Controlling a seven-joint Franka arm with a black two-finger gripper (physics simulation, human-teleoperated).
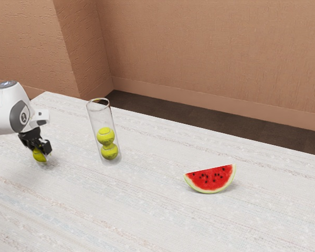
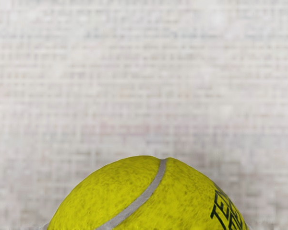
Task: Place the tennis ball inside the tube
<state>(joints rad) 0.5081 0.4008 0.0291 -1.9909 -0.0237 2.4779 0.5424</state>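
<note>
At the exterior view's left, my black gripper [image 1: 39,150] points down at the table, shut on a yellow-green tennis ball [image 1: 39,155]. The ball is low, at or just over the tabletop; I cannot tell whether it touches. From the wrist view, the same tennis ball [image 2: 149,196] shows its grey seam and dark lettering, its lower part cut off. A clear tube [image 1: 101,118] stands upright with an open top, apart from the gripper, further toward the exterior view's right. Inside it, one ball [image 1: 105,136] rests on another ball [image 1: 109,151].
A watermelon slice [image 1: 211,180] lies on the pale, streaked table [image 1: 147,210], well beyond the tube toward the exterior view's right. The table's far edge runs behind the tube, with a brown wall beyond it.
</note>
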